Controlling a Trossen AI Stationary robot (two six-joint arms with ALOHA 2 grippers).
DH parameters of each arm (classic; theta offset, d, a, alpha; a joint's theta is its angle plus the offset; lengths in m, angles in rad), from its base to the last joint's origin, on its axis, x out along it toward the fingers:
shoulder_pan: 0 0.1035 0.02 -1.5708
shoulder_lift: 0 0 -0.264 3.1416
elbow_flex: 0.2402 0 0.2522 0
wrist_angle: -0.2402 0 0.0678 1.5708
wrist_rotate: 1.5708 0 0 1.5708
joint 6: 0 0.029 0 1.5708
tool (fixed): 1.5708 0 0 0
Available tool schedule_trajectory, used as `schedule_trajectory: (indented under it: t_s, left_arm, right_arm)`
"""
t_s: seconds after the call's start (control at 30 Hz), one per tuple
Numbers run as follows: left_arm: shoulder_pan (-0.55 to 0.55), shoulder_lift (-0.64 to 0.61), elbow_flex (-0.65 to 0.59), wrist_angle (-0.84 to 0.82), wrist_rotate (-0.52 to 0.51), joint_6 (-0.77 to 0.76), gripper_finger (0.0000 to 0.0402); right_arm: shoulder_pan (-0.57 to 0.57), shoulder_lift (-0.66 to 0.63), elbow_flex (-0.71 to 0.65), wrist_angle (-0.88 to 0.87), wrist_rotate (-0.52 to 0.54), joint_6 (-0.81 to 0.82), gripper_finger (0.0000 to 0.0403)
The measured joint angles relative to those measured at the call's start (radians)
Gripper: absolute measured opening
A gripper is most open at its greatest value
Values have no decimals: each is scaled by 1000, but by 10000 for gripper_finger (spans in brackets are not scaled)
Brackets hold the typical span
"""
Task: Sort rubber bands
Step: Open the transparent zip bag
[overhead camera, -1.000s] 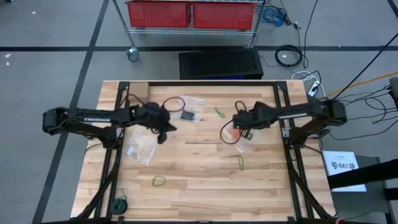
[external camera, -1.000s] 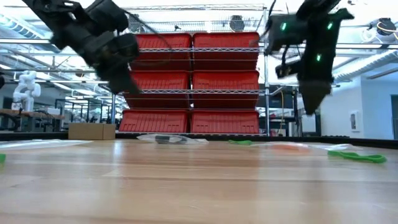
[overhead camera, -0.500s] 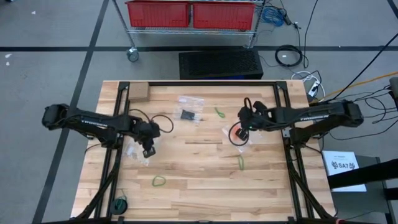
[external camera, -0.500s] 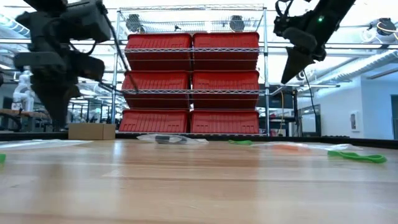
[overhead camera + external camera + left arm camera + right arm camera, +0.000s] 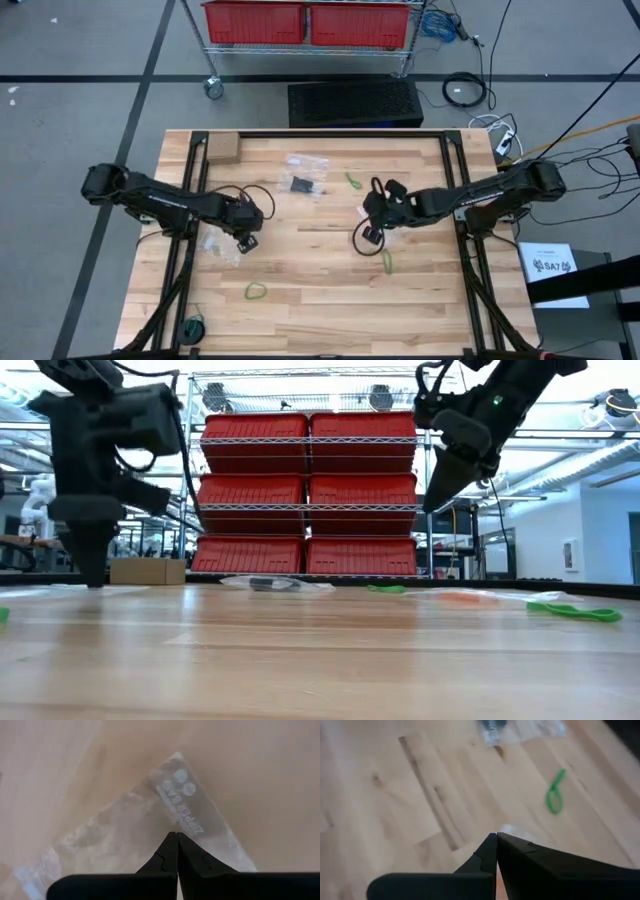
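Note:
Green rubber bands lie loose on the wooden table [image 5: 320, 320]: one at the far middle [image 5: 353, 181], one near the middle right [image 5: 387, 262], one toward the near edge [image 5: 256, 291]. A clear zip bag [image 5: 215, 245] lies flat at the left. My left gripper [image 5: 245, 242] stands shut over it, pointing straight down, with its tips [image 5: 176, 835] at the bag's printed corner [image 5: 187, 805]. My right gripper [image 5: 370, 234] is shut and empty, slanting down, well above the table [image 5: 440, 495]. A green band [image 5: 554, 797] shows ahead of it. My left gripper's shut fingertips [image 5: 92, 575] come at the clear zip bag from above, low over the table. I cannot tell whether they touch the bag.
A second clear bag with a black piece inside [image 5: 303, 183] lies at the far middle. An orange bit [image 5: 462, 598] shows on the table under the right arm. A cardboard block [image 5: 222, 148] sits at the far left, a dark green roll [image 5: 192, 328] at the near left corner. Red bins [image 5: 310, 490] stand behind.
My left gripper has moved toward the near edge and down, tipping until it points straight down over the clear bag. My right gripper has risen a little, tipped from pointing down to a slant, and swung toward the table's left. Both stay shut.

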Motion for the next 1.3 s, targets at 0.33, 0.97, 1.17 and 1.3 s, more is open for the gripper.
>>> schedule_trajectory:
  t_s: [0.33, 0.97, 1.17, 1.3]
  left_arm:
    - [-96, 137, 14, 508, 76, 407, 0]
    - [-282, 9, 81, -182, 1, -105, 0]
    - [-301, 54, 42, 68, 77, -97, 0]
    - [-300, 83, 25, 177, 78, -83, 0]
  right_arm:
    - [46, 24, 0, 87, -94, 11, 0]
    - [45, 49, 0, 163, -121, 8, 0]
    - [44, 119, 0, 268, -235, -8, 0]
    - [44, 227, 0, 507, -350, -61, 0]
